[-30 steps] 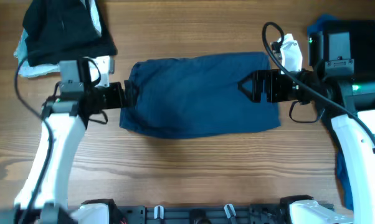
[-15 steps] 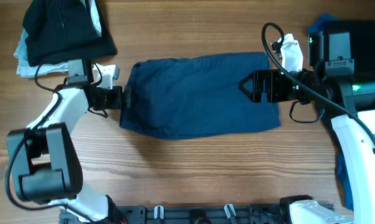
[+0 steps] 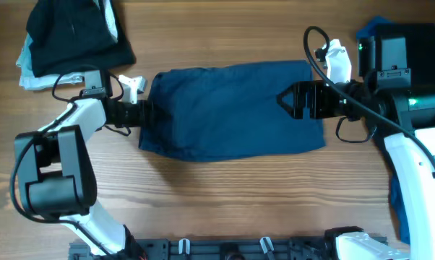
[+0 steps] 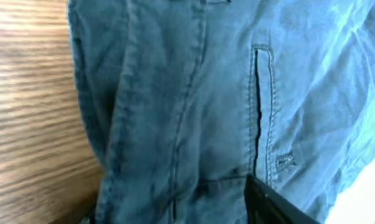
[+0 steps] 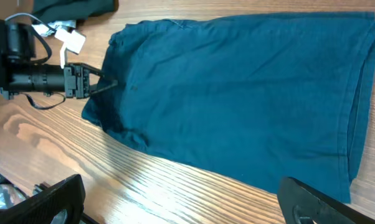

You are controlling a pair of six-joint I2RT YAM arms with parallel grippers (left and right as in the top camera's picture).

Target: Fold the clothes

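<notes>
The dark navy-blue garment point(image 3: 232, 112) lies folded into a wide rectangle in the middle of the wooden table. It also fills the right wrist view point(image 5: 237, 93) and the left wrist view point(image 4: 194, 106), where seams and a pocket slit show close up. My left gripper point(image 3: 147, 113) is at the garment's left edge and is still closing on the fabric there; it also shows in the right wrist view point(image 5: 103, 85). Both of its fingers point(image 4: 268, 205) show in its own view. My right gripper point(image 3: 286, 100) hovers open and empty above the garment's right part, its fingers wide apart point(image 5: 187, 205).
A pile of black and pale blue-white clothes point(image 3: 73, 32) lies at the back left corner. Bright blue cloth point(image 3: 397, 195) shows under the right arm at the right edge. Bare wood lies in front of the garment point(image 3: 232, 195).
The left arm has swung and rolled at the wrist, its elbow now toward the front left, while its gripper stays at the garment's left edge. The right arm has not moved.
</notes>
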